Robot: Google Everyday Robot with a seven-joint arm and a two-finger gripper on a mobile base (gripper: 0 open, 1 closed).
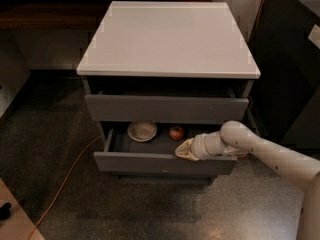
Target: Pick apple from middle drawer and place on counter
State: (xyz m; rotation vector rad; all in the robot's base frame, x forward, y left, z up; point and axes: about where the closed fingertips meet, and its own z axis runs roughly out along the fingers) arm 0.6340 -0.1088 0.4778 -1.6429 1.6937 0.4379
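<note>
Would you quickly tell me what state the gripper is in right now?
Gripper: nearly closed and still closing; it is at the middle drawer's front edge, near the apple lying inside.

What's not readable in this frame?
Camera view:
- Claw, at the middle drawer's front rim, near the apple: its underside is hidden by its own body.
- Drawer's back: covered by the top drawer.
- Bowl contents: too small.
- Arm: cut off at right edge.
</note>
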